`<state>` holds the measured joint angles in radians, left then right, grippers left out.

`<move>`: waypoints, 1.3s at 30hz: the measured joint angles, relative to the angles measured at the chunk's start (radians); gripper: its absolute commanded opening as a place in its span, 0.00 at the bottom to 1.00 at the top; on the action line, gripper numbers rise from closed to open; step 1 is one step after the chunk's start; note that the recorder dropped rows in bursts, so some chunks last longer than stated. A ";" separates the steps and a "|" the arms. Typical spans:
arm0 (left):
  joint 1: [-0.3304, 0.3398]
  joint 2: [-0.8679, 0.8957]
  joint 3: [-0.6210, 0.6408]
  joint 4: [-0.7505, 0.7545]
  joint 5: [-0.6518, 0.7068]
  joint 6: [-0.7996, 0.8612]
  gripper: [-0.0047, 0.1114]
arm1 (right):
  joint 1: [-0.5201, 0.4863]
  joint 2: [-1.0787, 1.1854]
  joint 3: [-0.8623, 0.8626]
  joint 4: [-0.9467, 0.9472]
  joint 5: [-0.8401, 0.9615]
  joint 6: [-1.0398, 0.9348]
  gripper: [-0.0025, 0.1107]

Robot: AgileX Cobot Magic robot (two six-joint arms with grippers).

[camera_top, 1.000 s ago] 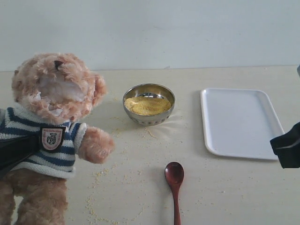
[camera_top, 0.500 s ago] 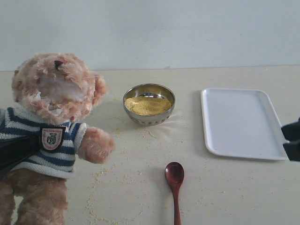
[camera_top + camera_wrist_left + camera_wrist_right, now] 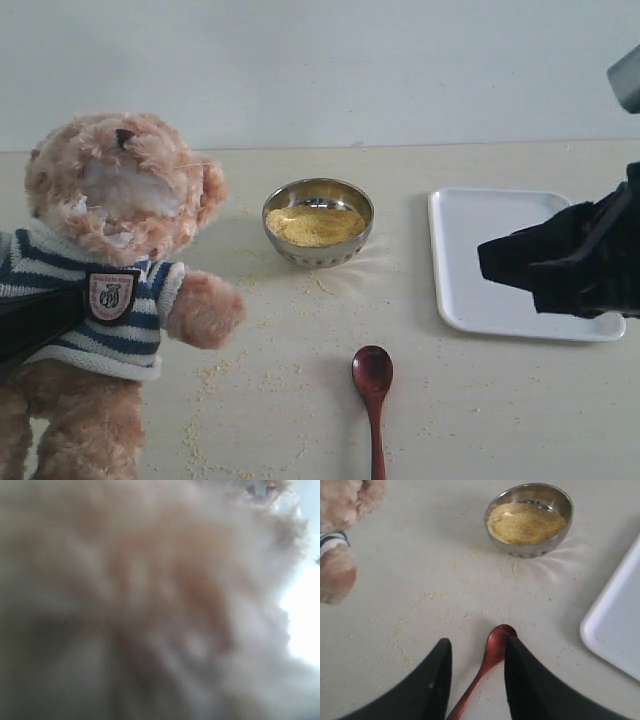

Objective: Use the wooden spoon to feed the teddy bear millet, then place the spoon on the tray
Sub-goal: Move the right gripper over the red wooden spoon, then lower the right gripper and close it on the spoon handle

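Far left, your left gripper [image 3: 35, 322] lies across the striped shirt of the upright teddy bear [image 3: 120, 200]; blurred fur fills its wrist view, so you cannot tell its finger spread. Centre: steel bowl [image 3: 318, 255] of millet [image 3: 315, 225], then the wooden spoon [image 3: 373, 385] flat on the table [image 3: 500, 400]. Right: your right gripper [image 3: 478, 642] hangs over the tray [image 3: 470, 240], fingers [image 3: 432, 680] apart and empty, the spoon's bowl framed between them, untouched.

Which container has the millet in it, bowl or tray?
The steel bowl: yellow millet fills it; the white tray shows none where visible.
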<state>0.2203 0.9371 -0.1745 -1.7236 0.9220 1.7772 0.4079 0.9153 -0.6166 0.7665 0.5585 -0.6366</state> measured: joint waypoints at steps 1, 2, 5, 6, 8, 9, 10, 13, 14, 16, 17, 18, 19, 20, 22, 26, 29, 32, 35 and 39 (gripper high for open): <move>0.000 0.000 0.000 0.000 0.000 0.000 0.08 | 0.026 0.001 0.000 0.000 -0.014 -0.007 0.34; 0.000 0.000 0.000 0.000 0.000 0.000 0.08 | 0.058 0.003 0.000 -0.005 -0.034 -0.009 0.34; 0.000 0.000 0.000 0.000 0.000 0.000 0.08 | 0.168 0.006 0.000 -0.012 -0.111 -0.009 0.34; 0.000 0.000 0.000 0.000 0.000 0.000 0.08 | 0.204 0.012 0.000 -0.017 -0.135 0.002 0.34; 0.000 0.000 0.000 0.000 0.000 0.000 0.08 | 0.293 0.035 0.000 -0.036 -0.197 0.038 0.34; 0.000 0.000 0.000 0.000 0.000 0.000 0.08 | 0.337 0.049 -0.002 -0.049 -0.224 0.052 0.34; 0.000 0.000 0.000 0.000 0.000 0.000 0.08 | 0.377 0.074 -0.006 -0.072 -0.246 0.077 0.34; 0.000 0.000 0.000 0.000 0.000 0.000 0.08 | 0.478 0.147 -0.035 -0.134 -0.285 0.140 0.34; 0.000 0.000 0.000 0.000 0.000 0.000 0.08 | 0.498 0.169 -0.046 -0.156 -0.288 0.165 0.34; 0.000 0.000 0.000 0.000 0.000 0.000 0.08 | 0.536 0.226 -0.076 -0.227 -0.282 0.249 0.34; 0.000 0.000 0.000 0.000 0.000 0.000 0.08 | 0.545 0.255 -0.090 -0.277 -0.275 0.303 0.34; 0.000 0.000 0.000 0.000 0.000 0.000 0.08 | 0.550 0.283 -0.106 -0.344 -0.265 0.366 0.34; 0.000 0.000 0.000 0.000 0.000 0.000 0.08 | 0.555 0.310 -0.122 -0.425 -0.250 0.441 0.34; 0.000 0.000 0.000 0.000 0.000 0.000 0.08 | 0.558 0.331 -0.134 -0.503 -0.235 0.511 0.34; 0.000 0.000 0.000 0.000 0.000 0.000 0.08 | 0.558 0.379 -0.163 -0.721 -0.164 0.717 0.34; 0.000 0.000 0.000 0.000 0.000 0.000 0.08 | 0.558 0.444 -0.194 -1.050 0.042 1.069 0.34; 0.000 0.000 0.000 0.000 0.000 0.000 0.08 | 0.563 0.465 -0.197 -1.100 0.134 1.170 0.34; 0.000 0.000 0.000 0.000 0.000 0.000 0.08 | 0.607 0.473 -0.198 -1.093 0.154 1.236 0.34; 0.000 0.000 0.000 0.000 0.000 0.000 0.08 | 0.663 0.477 -0.198 -1.091 0.145 1.338 0.34; 0.000 0.000 0.000 0.000 0.000 0.000 0.08 | 0.700 0.524 -0.199 -1.088 0.131 1.452 0.34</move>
<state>0.2203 0.9371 -0.1745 -1.7236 0.9220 1.7772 1.1076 1.4391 -0.8160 -0.3215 0.6892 0.8153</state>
